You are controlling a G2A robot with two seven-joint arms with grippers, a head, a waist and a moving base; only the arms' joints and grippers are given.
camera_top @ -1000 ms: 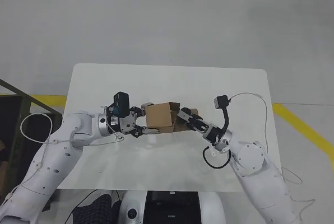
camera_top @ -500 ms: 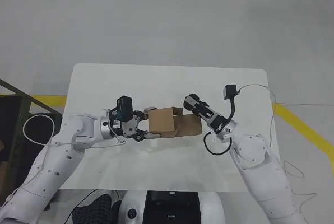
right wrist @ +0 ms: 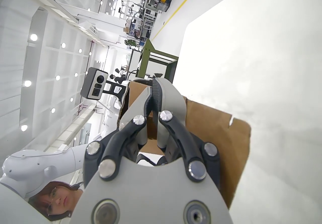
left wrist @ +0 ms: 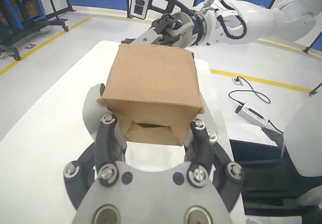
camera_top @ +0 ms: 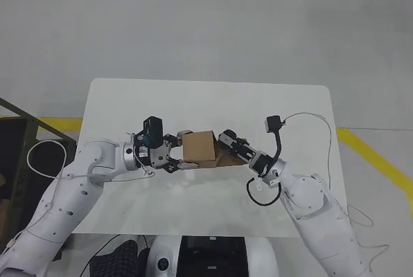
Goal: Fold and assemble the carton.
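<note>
Right hand (camera_top: 225,137) has returned to carton (camera_top: 201,145) (left hand (camera_top: 181,149) holding).

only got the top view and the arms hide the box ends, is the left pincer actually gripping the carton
observer: yes, the left wrist view shows the left pincer with one finger on each side of the carton, clamped at its near end.
operator: is that end closed up
observer: the end flaps are folded in, with a thin dark slit between them.
operator: and the right pincer, open or shut
observer: shut. In its own wrist view the right pincer has its fingers pressed together, at the carton's far end.
</note>
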